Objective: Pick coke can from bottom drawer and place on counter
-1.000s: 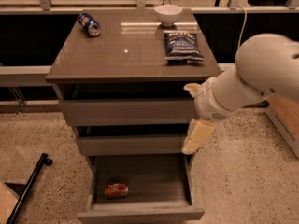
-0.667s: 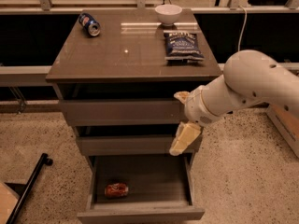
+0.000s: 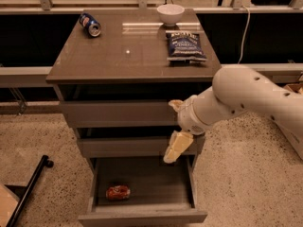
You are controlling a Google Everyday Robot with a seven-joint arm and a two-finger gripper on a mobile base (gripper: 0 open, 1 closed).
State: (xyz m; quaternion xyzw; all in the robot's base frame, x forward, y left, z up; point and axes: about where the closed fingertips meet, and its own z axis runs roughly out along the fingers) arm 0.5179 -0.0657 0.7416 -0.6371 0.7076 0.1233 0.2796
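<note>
The gripper (image 3: 176, 146) hung above the open bottom drawer (image 3: 142, 217), the coke can (image 3: 118, 192) at its eight o'clock; a blue can (image 3: 90, 24), bowl (image 3: 170, 13) and chip bag (image 3: 185, 45) sat on the counter (image 3: 118, 60).

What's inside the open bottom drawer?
A coke can lies on its side, front left in the bottom drawer. The gripper hangs above its right rear corner, hiding that bit.
</note>
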